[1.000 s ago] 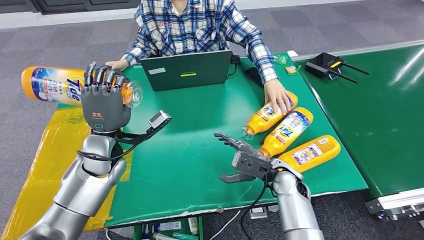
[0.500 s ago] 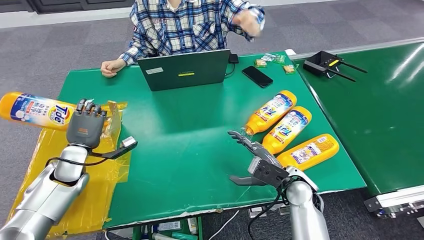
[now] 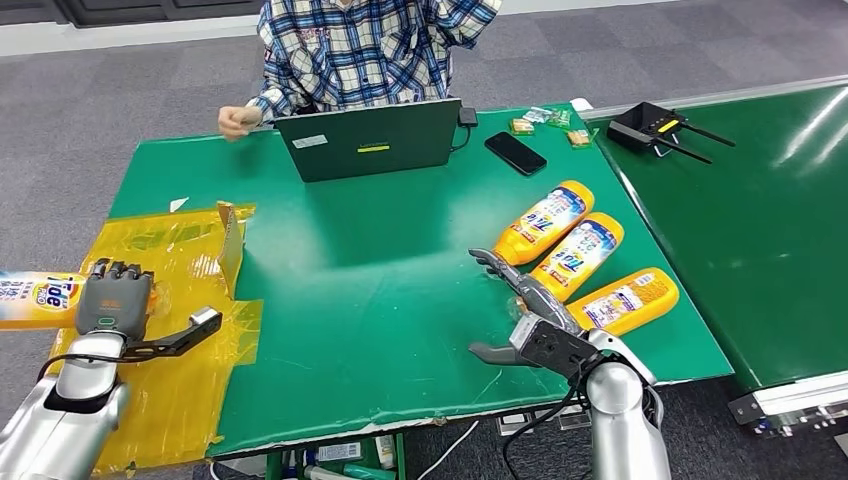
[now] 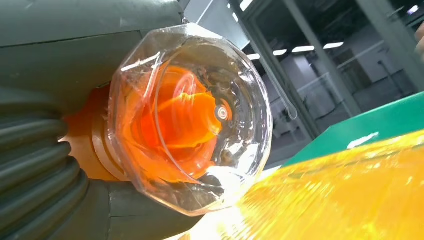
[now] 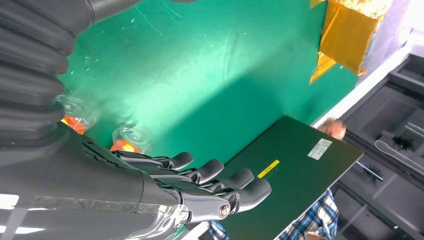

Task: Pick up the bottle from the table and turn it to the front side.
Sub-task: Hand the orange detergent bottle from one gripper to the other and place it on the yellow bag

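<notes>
Bottle [image 3: 35,299] in left robot hand [image 3: 113,300] lowered since prev.

Held bottle [image 3: 30,298]: glossy orange plastic with a printed label; its cap [image 4: 192,117] is clear, shiny plastic. Left hand [image 3: 113,300]: matt grey plastic shell; forearm [image 3: 70,405] of brushed silver metal. Right hand [image 3: 520,300]: dark, semi-gloss fingers [image 5: 220,182]. Table [image 3: 380,270]: smooth green covering, faintly scuffed. Yellow film [image 3: 180,375]: translucent, crinkled, glossy. Laptop [image 3: 370,140]: matt dark lid. Person's shirt [image 3: 350,50]: checked cloth.
</notes>
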Motion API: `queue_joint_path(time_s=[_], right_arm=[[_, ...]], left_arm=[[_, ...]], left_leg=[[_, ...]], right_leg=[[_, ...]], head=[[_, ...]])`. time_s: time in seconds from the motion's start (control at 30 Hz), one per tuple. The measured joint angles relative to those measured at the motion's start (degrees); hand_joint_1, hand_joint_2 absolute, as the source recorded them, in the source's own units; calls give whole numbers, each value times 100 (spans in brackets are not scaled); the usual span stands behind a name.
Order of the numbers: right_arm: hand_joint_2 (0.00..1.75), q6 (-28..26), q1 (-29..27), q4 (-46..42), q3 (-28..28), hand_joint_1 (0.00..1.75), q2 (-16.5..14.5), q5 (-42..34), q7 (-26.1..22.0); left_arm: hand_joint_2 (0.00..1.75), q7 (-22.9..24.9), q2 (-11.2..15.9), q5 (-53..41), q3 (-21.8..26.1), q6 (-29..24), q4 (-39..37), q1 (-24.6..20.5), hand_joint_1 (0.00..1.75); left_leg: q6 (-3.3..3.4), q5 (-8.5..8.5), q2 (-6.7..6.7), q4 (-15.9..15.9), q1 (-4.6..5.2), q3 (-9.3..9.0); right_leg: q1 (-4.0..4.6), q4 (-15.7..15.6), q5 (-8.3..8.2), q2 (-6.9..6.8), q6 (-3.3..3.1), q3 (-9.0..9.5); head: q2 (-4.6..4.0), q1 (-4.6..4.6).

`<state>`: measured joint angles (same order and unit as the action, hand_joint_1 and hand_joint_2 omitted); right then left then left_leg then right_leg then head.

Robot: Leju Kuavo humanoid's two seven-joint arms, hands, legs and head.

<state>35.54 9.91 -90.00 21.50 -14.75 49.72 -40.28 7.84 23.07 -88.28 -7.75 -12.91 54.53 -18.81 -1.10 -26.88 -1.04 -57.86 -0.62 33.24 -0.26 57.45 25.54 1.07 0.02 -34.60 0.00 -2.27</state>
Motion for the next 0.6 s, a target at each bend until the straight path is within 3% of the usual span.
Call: queue_joint_path(time_s=[0.3,0.47,0.5,0.53,0.6], right_arm=[[175,0,12,-25,13,0,0,0,0],[175,0,15,-25,15,0,0,2,0],[175,0,15,-25,16,0,0,2,0],[175,0,15,-25,16,0,0,1,0],[175,-1,16,-25,16,0,0,0,0]], left_arm=[[175,-795,-409,185,527,99,423,317,175],[175,-1520,-598,684,746,165,619,412,172],[175,-1625,-634,787,785,192,659,430,159],[175,-1733,-669,903,818,230,701,449,128],[175,-1924,-736,1139,873,335,796,497,48]], left_leg=[[0,0,3,0,0,1],[0,0,3,0,0,1],[0,0,3,0,0,1],[0,0,3,0,0,1],[0,0,4,0,0,1]], right_leg=[[0,0,-1,-2,0,2],[0,0,0,-2,0,2],[0,0,0,-2,0,2],[0,0,0,-2,0,2],[0,0,0,-2,0,2]], head=[[0,0],[-1,0],[-1,0],[-1,0],[-1,0]])
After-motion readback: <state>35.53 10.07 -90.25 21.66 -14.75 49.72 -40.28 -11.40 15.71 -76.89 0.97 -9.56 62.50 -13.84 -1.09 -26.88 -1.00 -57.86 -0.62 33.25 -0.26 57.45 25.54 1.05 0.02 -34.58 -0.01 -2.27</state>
